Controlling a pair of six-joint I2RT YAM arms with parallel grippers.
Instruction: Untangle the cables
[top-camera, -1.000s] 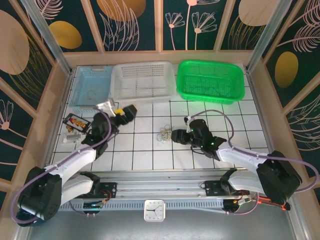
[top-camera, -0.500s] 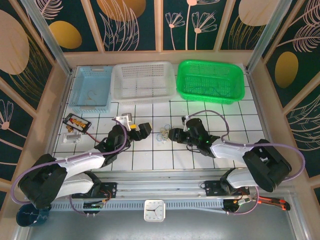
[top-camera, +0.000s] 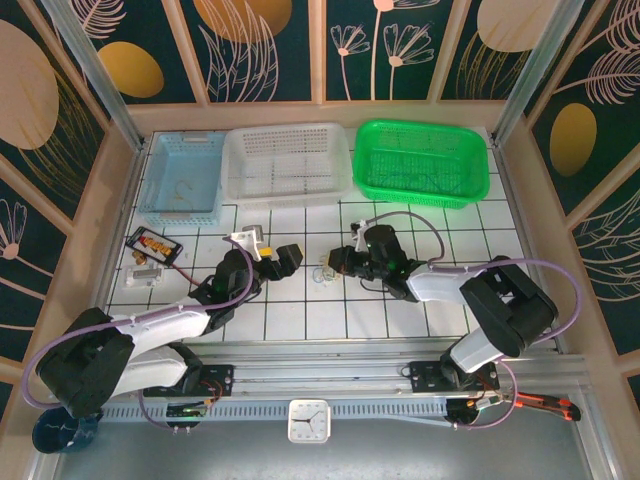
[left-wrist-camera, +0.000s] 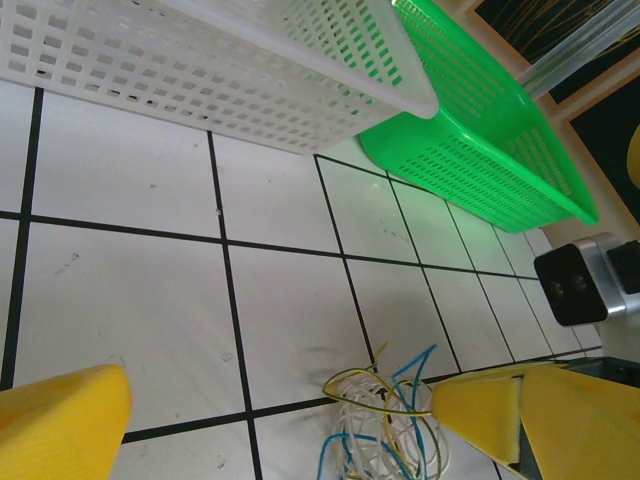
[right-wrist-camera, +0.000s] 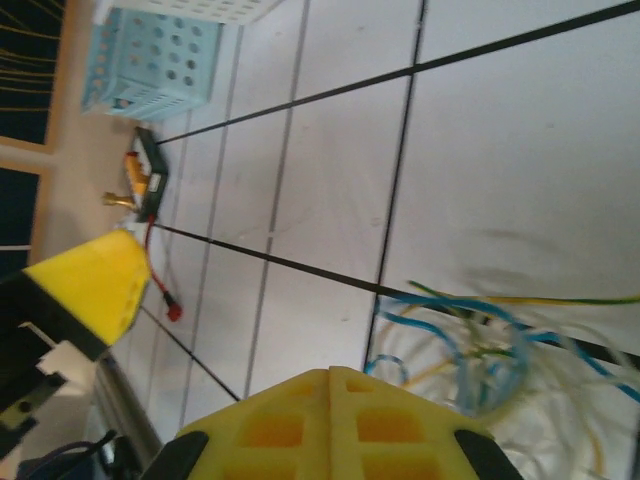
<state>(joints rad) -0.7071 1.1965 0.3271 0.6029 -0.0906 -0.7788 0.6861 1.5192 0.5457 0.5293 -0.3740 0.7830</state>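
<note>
Tiled table (top-camera: 400, 300): midway between its side edges, the right gripper (top-camera: 338, 262) sits closed at the cables (top-camera: 322, 270), with the left gripper (top-camera: 293, 256) wide open beside them. Best to pull slowly while pinning the opposite loop.

The cables (top-camera: 323, 271) I'm after lie in one small heap, flat on the white tiled table (top-camera: 290, 315). They sit about midway between left and right and roughly mid-depth, well apart from the white basket (top-camera: 285, 165) on the far side. From above they read as a pale, whitish knot. From my left wrist the cables (left-wrist-camera: 385, 425) show as thin whitish loops laced with blue and yellow-green strands, loosely overlapped and tangled together. From my right wrist the cables (right-wrist-camera: 480, 350) straddle a black grid line, with a few strands straying outward.
</note>
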